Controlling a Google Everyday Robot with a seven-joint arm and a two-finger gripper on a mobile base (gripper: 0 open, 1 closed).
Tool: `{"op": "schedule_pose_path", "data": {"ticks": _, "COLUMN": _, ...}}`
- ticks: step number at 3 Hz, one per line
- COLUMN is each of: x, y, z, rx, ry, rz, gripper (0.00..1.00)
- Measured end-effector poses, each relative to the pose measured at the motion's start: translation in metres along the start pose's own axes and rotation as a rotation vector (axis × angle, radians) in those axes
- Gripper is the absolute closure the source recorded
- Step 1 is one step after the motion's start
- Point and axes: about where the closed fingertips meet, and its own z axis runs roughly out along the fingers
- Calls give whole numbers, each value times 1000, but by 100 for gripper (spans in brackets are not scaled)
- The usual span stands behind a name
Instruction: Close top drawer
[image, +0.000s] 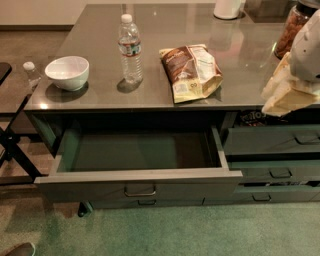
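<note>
The top drawer (100, 186) is wide and dark grey-green, and it is pulled far out from under the counter. Its small metal pull handle (140, 191) sits at the centre of the front panel. Its long shallow interior (140, 150) is empty. My gripper (286, 92) is cream-coloured and hangs from the white arm (307, 47) at the right edge. It is over the counter's front right part, above the narrower right drawers, well to the right of the open drawer and not touching it.
On the grey counter (165, 20) stand a white bowl (67, 72), a water bottle (130, 47), a snack bag (192, 72), a jar (295, 30) and a white roll (227, 7). Narrower drawers (272, 140) stack at right. A black stand (10, 147) is at left. The floor is green carpet.
</note>
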Motion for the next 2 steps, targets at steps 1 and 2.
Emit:
{"op": "schedule_pose_path", "data": {"ticks": 1, "x": 0, "y": 0, "z": 0, "rx": 0, "ry": 0, "rz": 0, "gripper": 87}}
{"op": "schedule_pose_path", "data": {"ticks": 2, "x": 0, "y": 0, "z": 0, "rx": 0, "ry": 0, "rz": 0, "gripper": 100}}
